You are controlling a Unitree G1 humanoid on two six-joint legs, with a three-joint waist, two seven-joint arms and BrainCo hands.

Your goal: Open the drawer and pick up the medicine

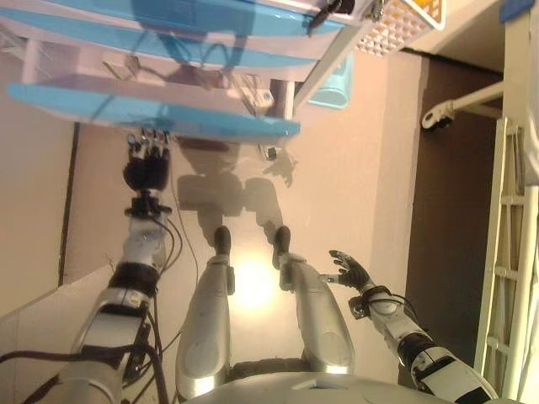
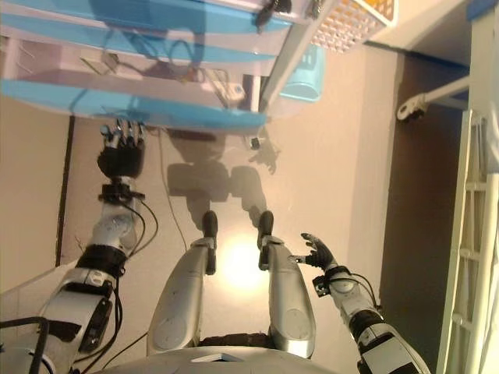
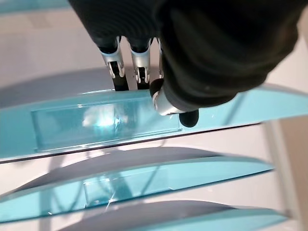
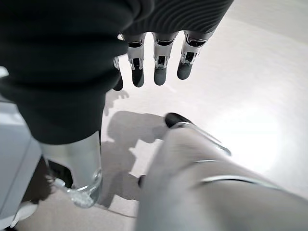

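Observation:
A white drawer unit with light-blue drawer fronts stands ahead of me. Its nearest blue front (image 1: 152,114) juts out toward me, with a clear handle recess (image 3: 103,120). Small pale items (image 1: 253,91) show in the drawer behind it; I cannot tell which is the medicine. My left hand (image 1: 146,168) is stretched out below this front, fingers (image 3: 115,67) hooked over the front's edge, thumb (image 3: 187,118) resting against the front. It grips this edge. My right hand (image 1: 352,271) hangs low at my right side, open and empty; it also shows in the right wrist view (image 4: 159,62).
A light-blue bin (image 1: 333,84) stands right of the drawer unit. A white basket with orange contents (image 1: 396,25) sits on top at the right. A wheeled white frame (image 1: 438,114) and a white rack (image 1: 509,252) stand at the right. A small object (image 1: 269,152) lies on the floor.

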